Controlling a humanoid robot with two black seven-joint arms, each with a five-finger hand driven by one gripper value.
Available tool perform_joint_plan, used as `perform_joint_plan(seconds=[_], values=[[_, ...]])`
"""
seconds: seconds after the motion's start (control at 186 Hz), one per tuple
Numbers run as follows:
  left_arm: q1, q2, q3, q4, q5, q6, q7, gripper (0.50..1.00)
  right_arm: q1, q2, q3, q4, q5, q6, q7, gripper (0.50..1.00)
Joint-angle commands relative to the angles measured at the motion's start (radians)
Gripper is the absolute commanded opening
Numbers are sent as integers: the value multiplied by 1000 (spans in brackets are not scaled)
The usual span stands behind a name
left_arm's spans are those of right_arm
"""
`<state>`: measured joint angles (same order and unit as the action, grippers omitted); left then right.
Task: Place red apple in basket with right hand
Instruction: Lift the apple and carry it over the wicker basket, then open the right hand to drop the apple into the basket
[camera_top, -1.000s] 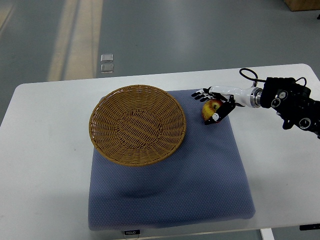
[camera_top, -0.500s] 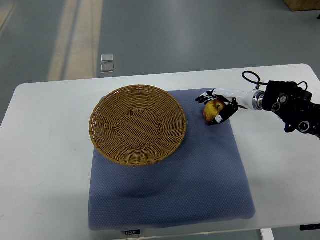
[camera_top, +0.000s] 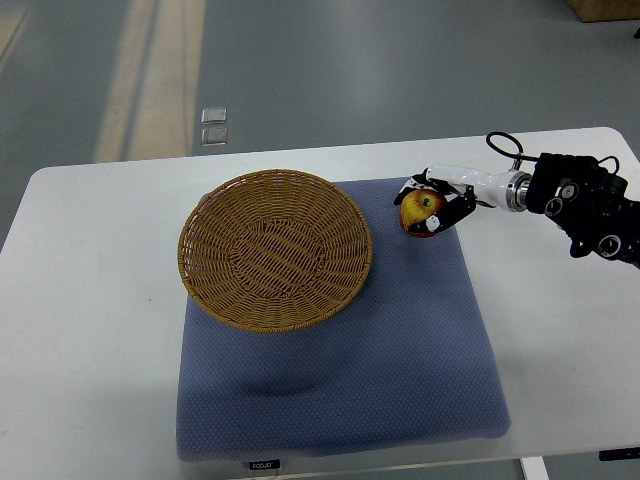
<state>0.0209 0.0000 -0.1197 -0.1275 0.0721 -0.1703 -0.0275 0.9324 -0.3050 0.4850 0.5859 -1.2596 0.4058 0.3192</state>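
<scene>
Since 1 second earlier, little had moved on the white table (camera_top: 90, 330): blue padded mat (camera_top: 400, 370) and round woven wicker basket (camera_top: 275, 248) stayed put, while the right hand (camera_top: 437, 203) closed its black fingers around the red-yellow apple (camera_top: 419, 210), at 3 o'clock from the basket.

1. The right hand (camera_top: 432, 205) wraps the red apple (camera_top: 418, 211), so the fruit's far and right sides are hidden behind the dark fingers (camera_top: 443, 219).
2. The right arm is cut off by the picture's right edge.
3. The basket (camera_top: 275, 248) covers the blue mat (camera_top: 340, 370)'s far left corner.
4. The tabletop (camera_top: 90, 330)'s near edge runs out of frame.
5. The label on the mat's near edge is too small to read.
</scene>
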Motion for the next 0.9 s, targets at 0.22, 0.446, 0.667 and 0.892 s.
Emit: perform_joint_plan(seconds=[0.22,0.446,0.667,0.892], values=[[1,0,0,0,0,0,0,1000,138,55,-3,5,14,42,8,641],[1,0,0,-1,0,0,0,1000,186,136,-8,6,6,77,8,650],[1,0,0,0,0,0,0,1000,233,250,-63,8,2,93,8,658],[1,0,0,0,0,0,0,1000,232,305,-97,17,3,94,9,676]])
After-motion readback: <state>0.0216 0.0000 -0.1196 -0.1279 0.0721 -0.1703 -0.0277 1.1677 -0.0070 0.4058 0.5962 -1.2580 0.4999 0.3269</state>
